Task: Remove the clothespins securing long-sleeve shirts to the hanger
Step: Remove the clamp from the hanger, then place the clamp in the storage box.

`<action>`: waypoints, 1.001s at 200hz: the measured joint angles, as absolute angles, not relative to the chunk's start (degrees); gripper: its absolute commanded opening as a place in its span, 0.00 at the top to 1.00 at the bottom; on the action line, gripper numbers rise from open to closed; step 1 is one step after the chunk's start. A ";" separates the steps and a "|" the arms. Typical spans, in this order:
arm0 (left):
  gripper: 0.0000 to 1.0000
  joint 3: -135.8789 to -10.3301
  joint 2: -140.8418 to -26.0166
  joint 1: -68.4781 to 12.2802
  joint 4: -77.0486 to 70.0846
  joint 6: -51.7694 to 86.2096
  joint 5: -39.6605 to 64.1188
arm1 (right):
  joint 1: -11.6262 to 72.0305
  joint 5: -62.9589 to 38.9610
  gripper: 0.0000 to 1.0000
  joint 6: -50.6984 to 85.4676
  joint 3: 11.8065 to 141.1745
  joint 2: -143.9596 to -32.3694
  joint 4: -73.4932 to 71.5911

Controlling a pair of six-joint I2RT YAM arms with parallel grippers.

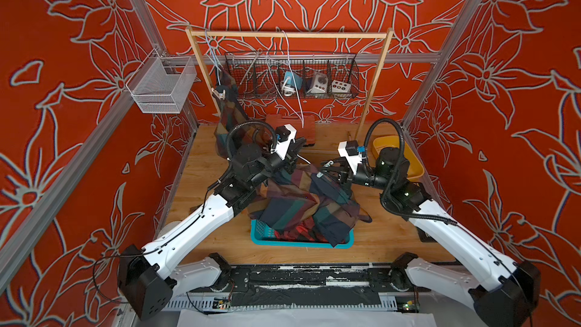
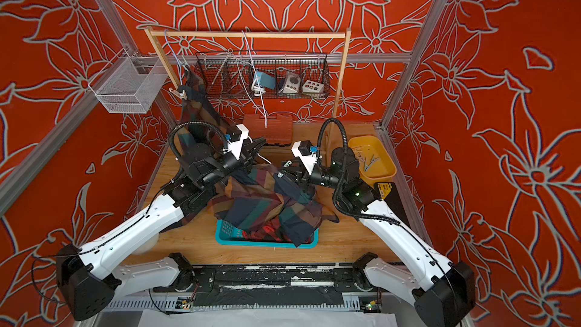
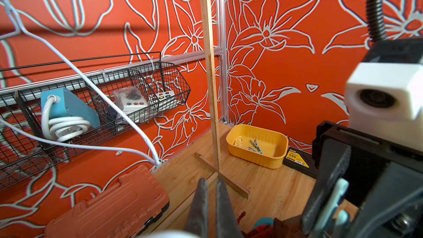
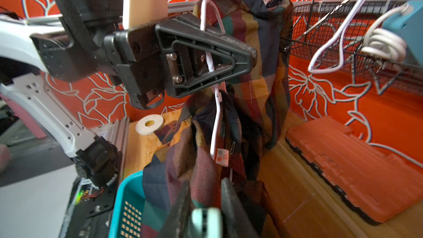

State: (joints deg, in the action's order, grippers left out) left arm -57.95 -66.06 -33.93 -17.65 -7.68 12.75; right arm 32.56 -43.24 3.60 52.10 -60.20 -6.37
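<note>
Wood worktop boxed in by red floral walls. Left fingers press together on a white wire hanger carrying a plaid shirt. Right fingers pinch a mint clothespin against the shirt's lower folds, beside a teal basket.

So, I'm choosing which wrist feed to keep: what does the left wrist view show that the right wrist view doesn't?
Only the left wrist view: the yellow tub holding loose clothespins. Only the right wrist view: the left gripper, jaws shut on the white hanger inside the hanging plaid shirt, and a white ring on the table. Both: the orange tool case, the black wire basket and, only a pale sliver in the left wrist view, the mint clothespin between the right gripper's jaws.
</note>
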 measured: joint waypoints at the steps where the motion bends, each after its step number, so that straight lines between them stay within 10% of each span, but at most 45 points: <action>1: 1.00 -57.95 -66.06 -33.93 -17.65 -7.68 12.78 | 32.56 -43.22 0.92 3.38 52.12 -60.20 -6.37; 87: 1.00 -57.95 -66.06 -33.85 -17.65 -7.68 12.71 | 31.14 -31.27 1.00 1.39 54.72 -51.72 4.23; 200: 1.00 -56.86 -65.89 -33.85 -17.69 -6.74 12.73 | 0.05 -22.76 1.00 18.44 53.71 -61.89 10.92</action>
State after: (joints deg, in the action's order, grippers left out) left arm -56.86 -65.89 -33.85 -17.69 -6.74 12.73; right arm 0.05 -22.76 18.44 53.71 -61.89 10.92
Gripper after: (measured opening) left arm 0.048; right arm 0.208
